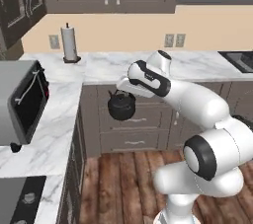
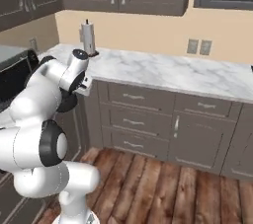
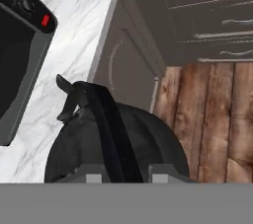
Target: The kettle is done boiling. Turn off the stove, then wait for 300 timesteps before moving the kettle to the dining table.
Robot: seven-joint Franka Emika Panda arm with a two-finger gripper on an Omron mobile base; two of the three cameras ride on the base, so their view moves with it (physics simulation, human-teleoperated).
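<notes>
Grey toaster oven (image 1: 22, 102) sits at your far left on the marble counter (image 1: 54, 124), glass door facing the room; a corner of the stove (image 1: 17, 201) shows below it. Paper towel roll (image 1: 69, 43) stands upright at the back of the counter. Right of the oven, the kettle (image 1: 121, 105) hangs in mid-air over the wood floor (image 1: 123, 183), clear of the counter edge, in front of the drawers (image 1: 133, 129). Your gripper (image 1: 123, 89) is clamped tight on its arched handle (image 3: 106, 129) from above; hand view shows the handle running up between the fingertips, spout pointing toward the counter. Arm reaches in from the right.
</notes>
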